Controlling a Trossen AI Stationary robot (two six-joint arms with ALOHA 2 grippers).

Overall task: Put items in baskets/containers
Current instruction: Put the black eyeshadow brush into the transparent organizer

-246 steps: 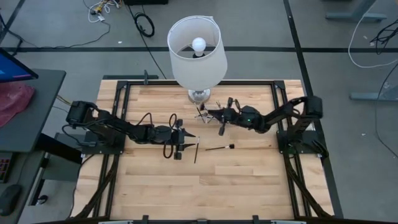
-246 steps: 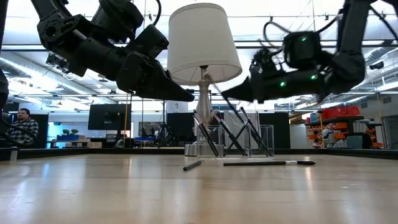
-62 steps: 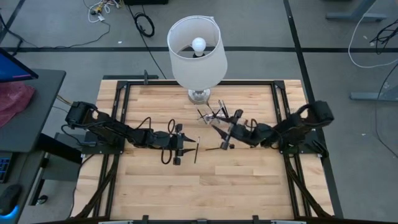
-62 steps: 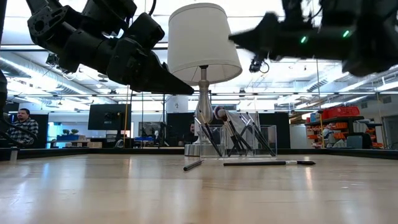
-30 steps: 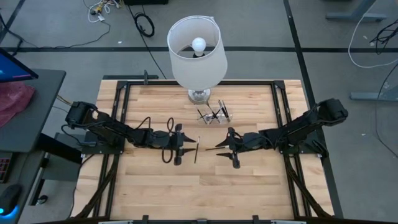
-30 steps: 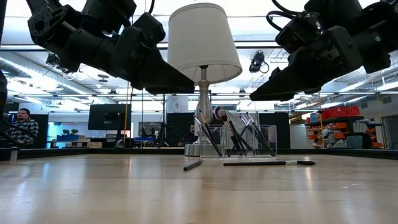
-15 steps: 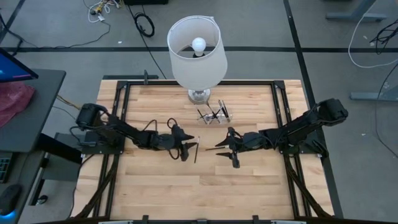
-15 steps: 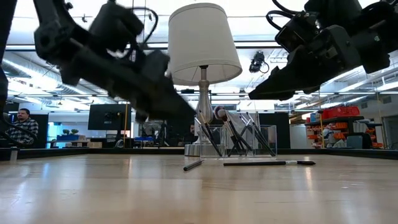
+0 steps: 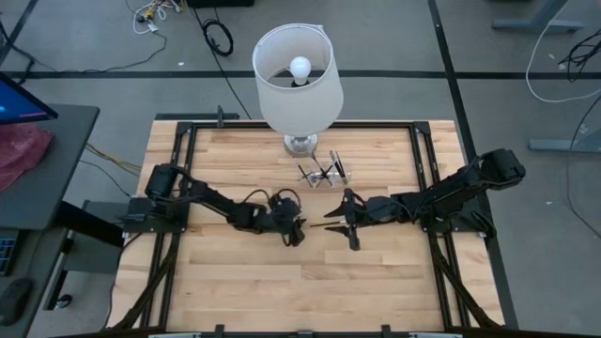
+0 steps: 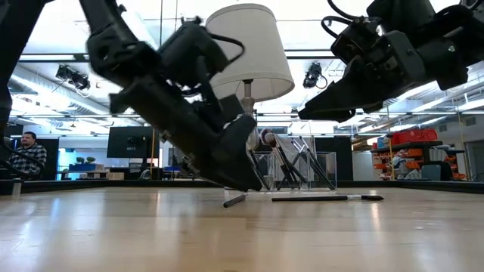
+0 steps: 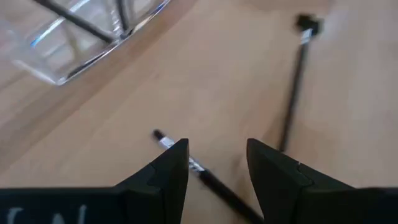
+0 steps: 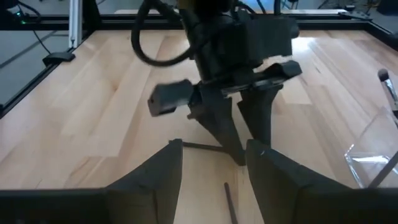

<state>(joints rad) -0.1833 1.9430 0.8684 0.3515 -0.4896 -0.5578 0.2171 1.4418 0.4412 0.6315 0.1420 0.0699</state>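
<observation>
Placement suggests the left gripper (image 9: 295, 233) is lowered over the short dark brush (image 11: 205, 177) lying on the table (image 9: 376, 291) just in front of the clear box (image 9: 325, 173), apparently to pick it up; its fingers (image 11: 168, 171) stand apart astride the handle, not touching it. Near the same box, the right gripper (image 9: 350, 232) hangs open and empty above the long dark brush (image 10: 325, 198), likely waiting its turn. Other brushes (image 10: 283, 166) already lean inside the box.

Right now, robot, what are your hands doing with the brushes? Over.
Left gripper open, down astride short brush. Right gripper open, hovering above long brush. Other brushes in box. Nothing blocking.
</observation>
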